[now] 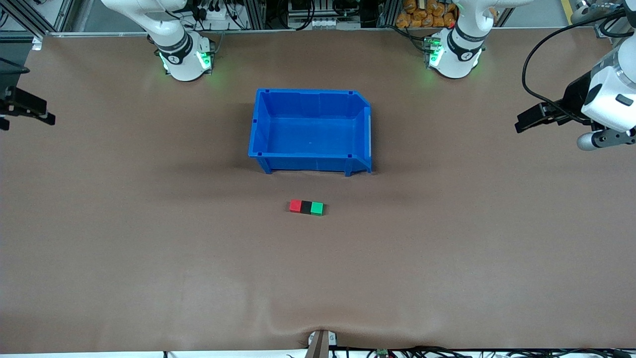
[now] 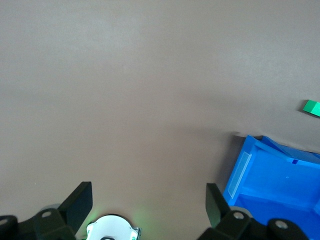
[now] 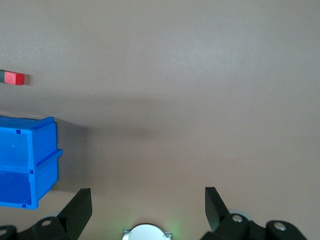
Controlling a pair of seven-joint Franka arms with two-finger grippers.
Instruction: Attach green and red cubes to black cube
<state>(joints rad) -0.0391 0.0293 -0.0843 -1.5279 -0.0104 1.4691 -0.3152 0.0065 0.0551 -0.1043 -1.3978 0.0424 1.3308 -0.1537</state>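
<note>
Cubes sit joined in a row on the brown table: red cube toward the right arm's end, black cube in the middle, green cube toward the left arm's end, all touching. The row lies nearer the front camera than the blue bin. Left gripper hangs over the left arm's end of the table, jaws spread wide, holding nothing. Right gripper moves over the other end, jaws likewise wide apart and empty.
</note>
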